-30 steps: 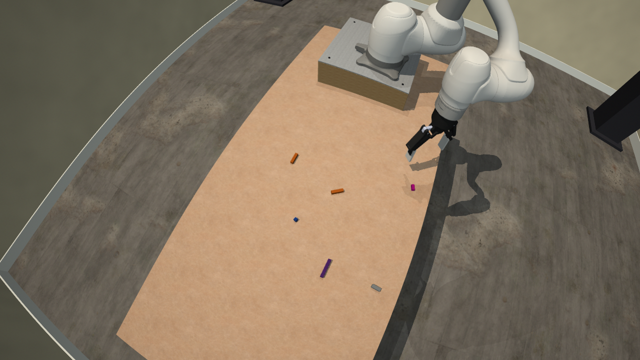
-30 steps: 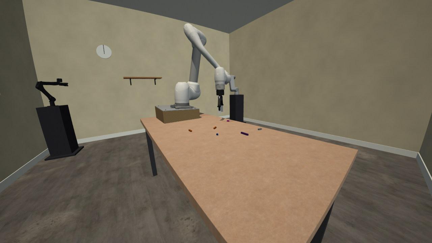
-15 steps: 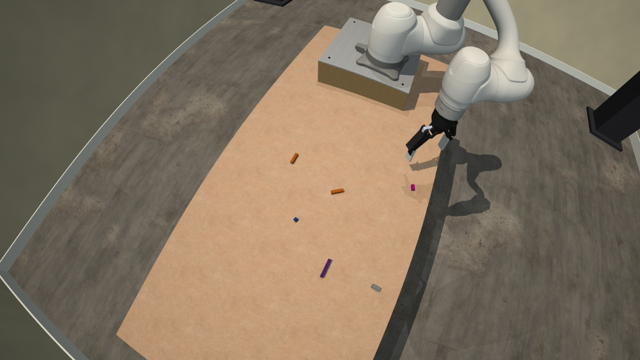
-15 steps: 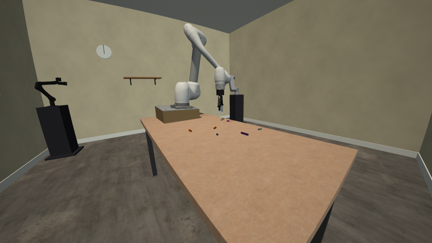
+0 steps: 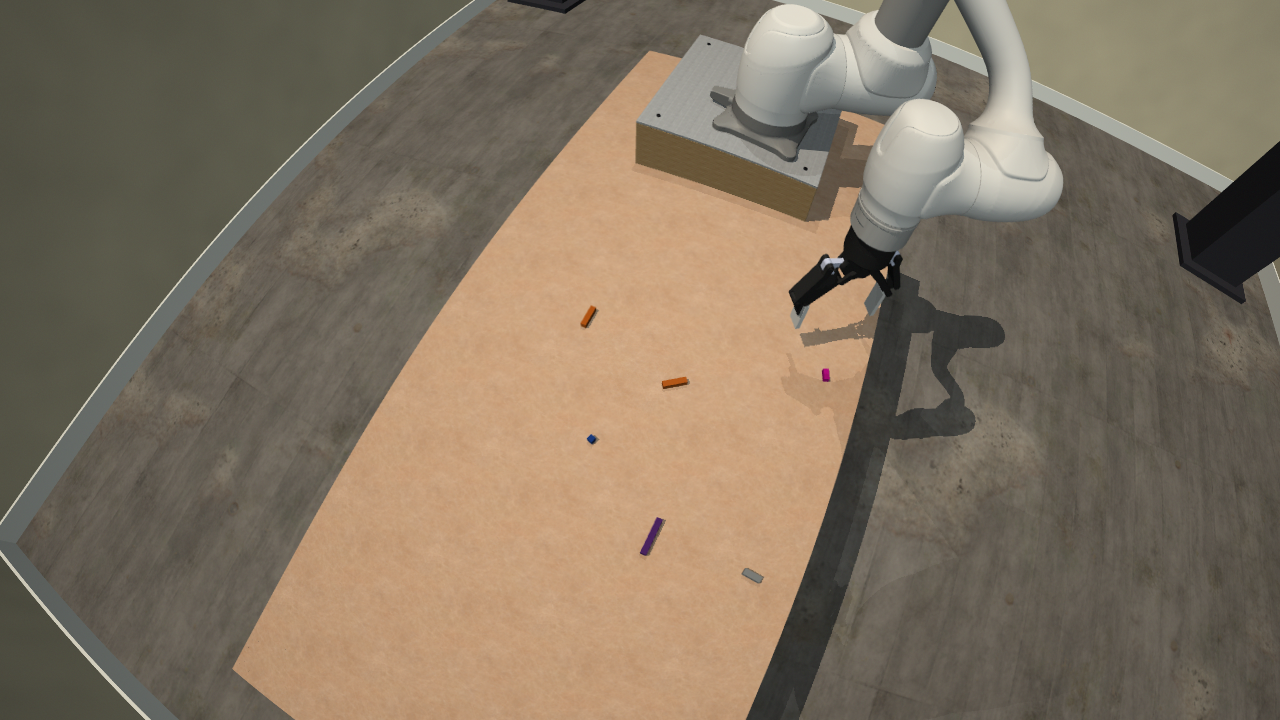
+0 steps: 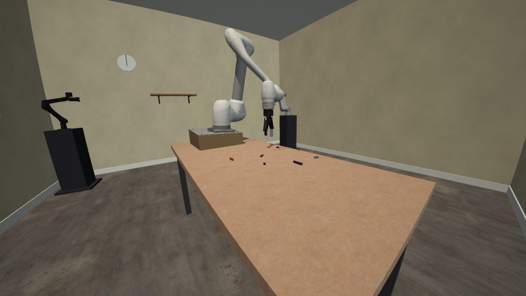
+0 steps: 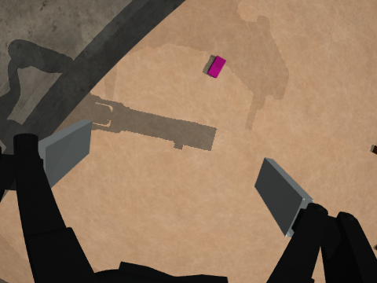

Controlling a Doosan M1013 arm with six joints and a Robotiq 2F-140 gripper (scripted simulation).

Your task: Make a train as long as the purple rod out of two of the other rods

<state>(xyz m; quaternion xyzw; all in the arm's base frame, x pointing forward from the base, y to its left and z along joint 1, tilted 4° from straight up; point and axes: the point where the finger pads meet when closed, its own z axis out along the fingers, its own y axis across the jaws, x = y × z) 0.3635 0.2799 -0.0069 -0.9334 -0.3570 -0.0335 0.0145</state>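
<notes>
Lying near the open gripper (image 5: 836, 308) (image 6: 268, 136) (image 7: 173, 174): magenta rod (image 5: 826, 375) (image 6: 277, 147) (image 7: 217, 67)

The tabletop (image 5: 501, 501) (image 6: 294, 206) (image 7: 157, 220) beneath the jaws looks matt and smooth, with a faint mottling (rather like pressed board). Above the jaws, the arm (image 5: 921, 161) (image 6: 267, 91) has a smooth, softly glossy shell, perhaps painted metal or plastic. The pads (image 5: 799, 317) (image 6: 271, 132) (image 7: 279, 196) on the jaws look flat, smooth and metallic. The rod (image 5: 826, 375) (image 6: 277, 147) (image 7: 217, 67) nearest the jaws appears smooth and matt.
</notes>
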